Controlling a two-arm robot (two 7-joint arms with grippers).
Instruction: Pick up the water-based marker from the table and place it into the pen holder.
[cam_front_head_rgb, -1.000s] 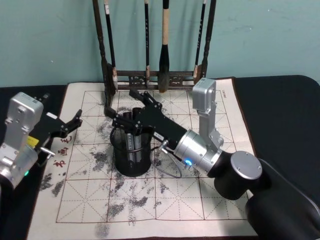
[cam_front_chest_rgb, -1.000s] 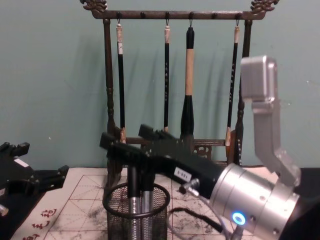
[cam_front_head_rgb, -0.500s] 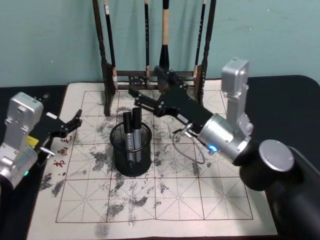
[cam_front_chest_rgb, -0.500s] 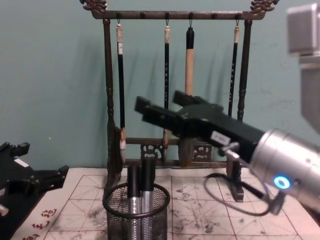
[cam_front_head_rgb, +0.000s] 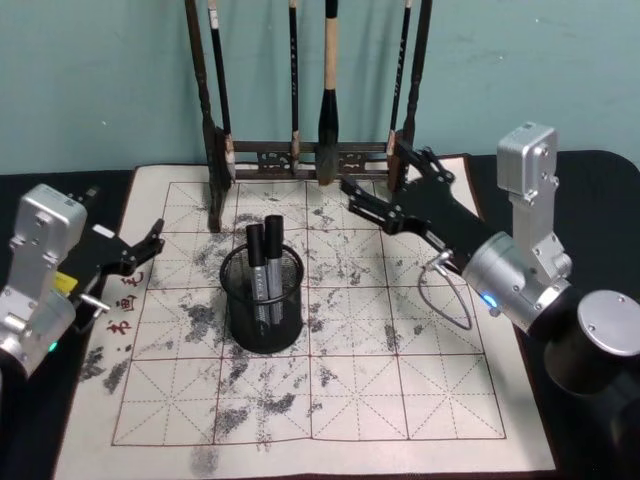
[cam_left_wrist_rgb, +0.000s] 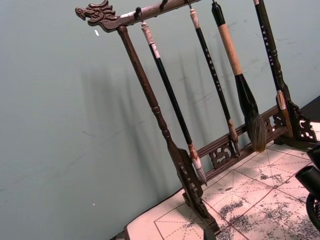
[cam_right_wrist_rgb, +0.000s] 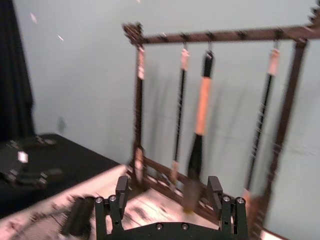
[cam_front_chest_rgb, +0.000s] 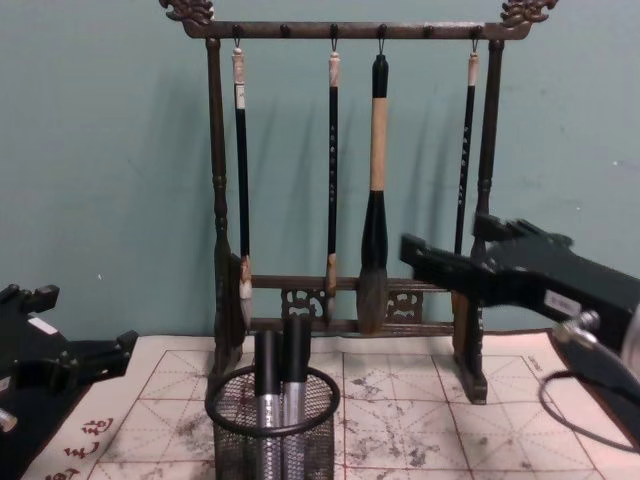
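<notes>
The round black wire-mesh pen holder (cam_front_head_rgb: 262, 303) stands upright on the left-centre of the off-white felt mat with red grid lines and grey ink stains (cam_front_head_rgb: 400, 400), which lies on the dark table (cam_front_head_rgb: 570, 200). Two markers with black caps and silver-grey barrels (cam_front_head_rgb: 264, 262) stand side by side inside it, caps up and rising above the solid rim; in the chest view the markers (cam_front_chest_rgb: 281, 375) lean slightly together in the holder (cam_front_chest_rgb: 272, 425). Which of the two is the water-based marker cannot be told.

The right gripper (cam_front_head_rgb: 385, 192) hangs in the air above the mat's far right part, near the right foot of the tall dark wooden brush rack (cam_front_head_rgb: 310, 155) and well apart from the holder. Its two black fingers are spread wide with nothing between them; the right wrist view shows the same gap (cam_right_wrist_rgb: 170, 197), and in the chest view the gripper (cam_front_chest_rgb: 445, 262) floats above the holder's rim height.

The left gripper (cam_front_head_rgb: 135, 250) sits over the mat's left edge, beside the red characters (cam_front_head_rgb: 125, 305), fingers parted and empty, apart from the holder.

The mat's near half and its middle right squares are free of objects. The rack with its hanging calligraphy brushes (cam_front_chest_rgb: 375, 190) closes off the far edge.
</notes>
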